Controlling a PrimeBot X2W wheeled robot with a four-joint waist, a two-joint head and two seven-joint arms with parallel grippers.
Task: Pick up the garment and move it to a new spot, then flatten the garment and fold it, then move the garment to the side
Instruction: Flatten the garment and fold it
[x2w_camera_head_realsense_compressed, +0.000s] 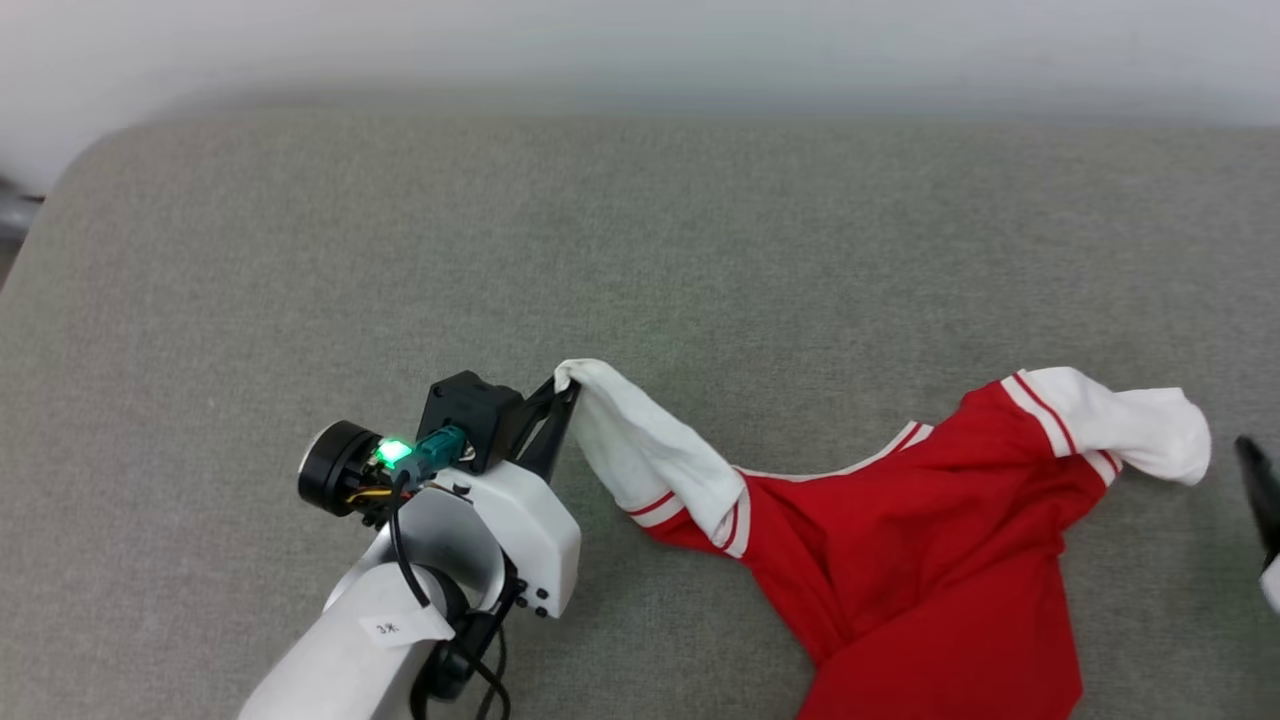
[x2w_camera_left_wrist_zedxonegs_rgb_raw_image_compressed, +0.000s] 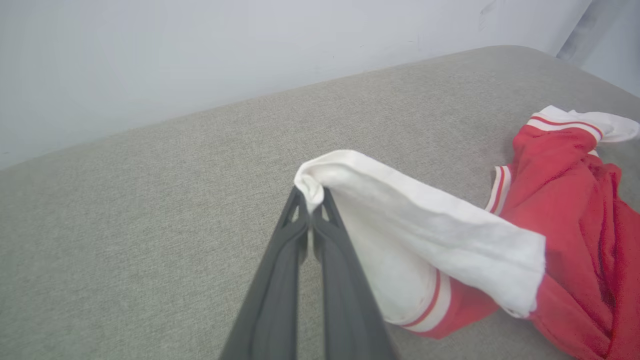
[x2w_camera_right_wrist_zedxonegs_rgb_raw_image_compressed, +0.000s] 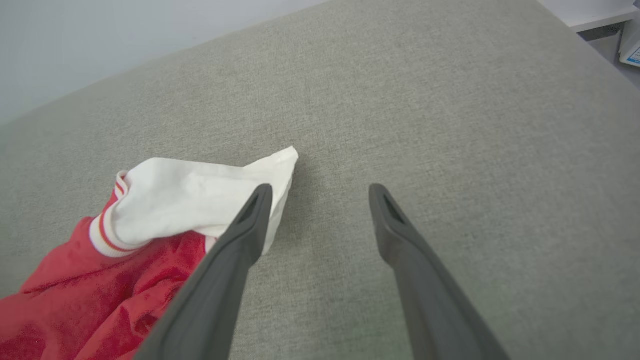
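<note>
Head view, left claw (x2w_camera_head_realsense_compressed: 568, 388) pinching garment (x2w_camera_head_realsense_compressed: 900, 545) (sleeve)

Broad grey woven cushion surface (x2w_camera_head_realsense_compressed: 640, 250) against a plain pale wall (x2w_camera_head_realsense_compressed: 640, 40)

The red cloth garment with white sleeves (x2w_camera_head_realsense_compressed: 930, 560) lies on the near right of the grey fabric worktop (x2w_camera_head_realsense_compressed: 300, 250), between the left tool (x2w_camera_head_realsense_compressed: 566, 395), touching one sleeve tip, and the right tool (x2w_camera_right_wrist_zedxonegs_rgb_raw_image_compressed: 321, 189).

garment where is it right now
In the head view the garment lies crumpled at the lower right of the grey surface, one white sleeve pinched in the shut jaws of the left gripper.
</note>
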